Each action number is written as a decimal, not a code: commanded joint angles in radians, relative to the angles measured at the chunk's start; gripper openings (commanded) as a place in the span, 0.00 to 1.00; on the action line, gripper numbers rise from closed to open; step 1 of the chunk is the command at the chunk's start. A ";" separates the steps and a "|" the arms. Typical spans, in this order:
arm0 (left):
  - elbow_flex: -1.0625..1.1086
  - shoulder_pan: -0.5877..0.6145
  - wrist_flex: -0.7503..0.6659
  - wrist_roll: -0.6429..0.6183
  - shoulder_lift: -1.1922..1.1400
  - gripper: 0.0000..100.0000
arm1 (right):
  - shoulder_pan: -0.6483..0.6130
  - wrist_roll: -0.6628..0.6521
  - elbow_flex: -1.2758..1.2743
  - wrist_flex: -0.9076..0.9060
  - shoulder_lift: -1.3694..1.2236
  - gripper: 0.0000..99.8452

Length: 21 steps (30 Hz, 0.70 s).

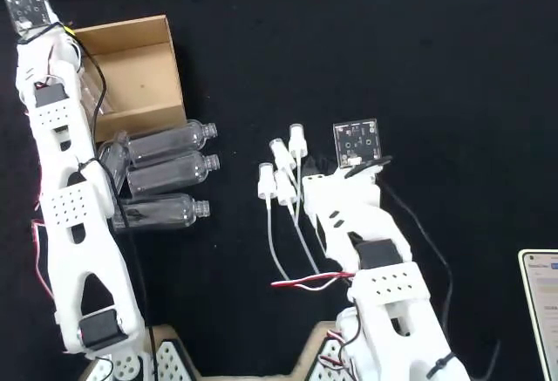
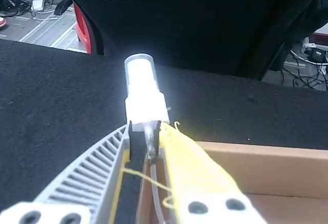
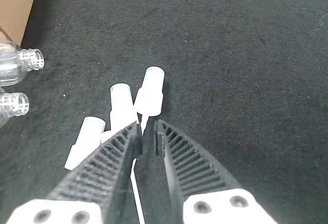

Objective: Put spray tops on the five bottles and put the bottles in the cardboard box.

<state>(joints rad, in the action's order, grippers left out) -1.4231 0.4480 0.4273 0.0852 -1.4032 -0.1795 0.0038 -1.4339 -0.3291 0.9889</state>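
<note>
Still closing, the left end effector point(image 2: 146, 129) has a spray top point(image 2: 145, 96) by the narrow neck under its white collar. The capped head stands up past the fingertips and the dip tube point(image 2: 154, 183) hangs down between the fingers. It is held in the air at the rim of the cardboard box point(image 2: 266, 172), not over any bottle.

The piece looks light and rigid at the head, while its tube is thin and will likely bend. The collar or neck is therefore the sound place to hold it, as here.

The right end effector point(image 3: 147, 131) has its jaws a narrow gap apart and holds nothing. Its tips sit just at the stem of the nearest of the loose spray tops point(image 1: 281, 167), which lie close together on the counter point(image 1: 453, 93).

Clear bottles point(image 1: 166, 176) lie on their sides beside the box, necks open and pointing toward the loose tops. They look thin-walled, smooth and empty, so they would probably roll or slip. A grip across the body near the shoulder seems safest.
</note>
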 commanded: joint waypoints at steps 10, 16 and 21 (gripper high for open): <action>-0.237 -0.013 0.384 -0.212 0.057 0.03 | 0.015 0.005 0.015 0.028 0.022 0.06; -0.243 0.025 0.641 -0.545 0.135 0.03 | 0.017 0.005 0.013 0.028 0.022 0.06; -0.242 0.054 0.850 -0.736 0.206 0.03 | 0.018 0.005 0.013 0.028 0.022 0.06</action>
<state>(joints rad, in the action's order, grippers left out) -1.6149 0.4772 1.1270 -0.5132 -1.3126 -0.1795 0.0038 -1.4339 -0.3291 0.9889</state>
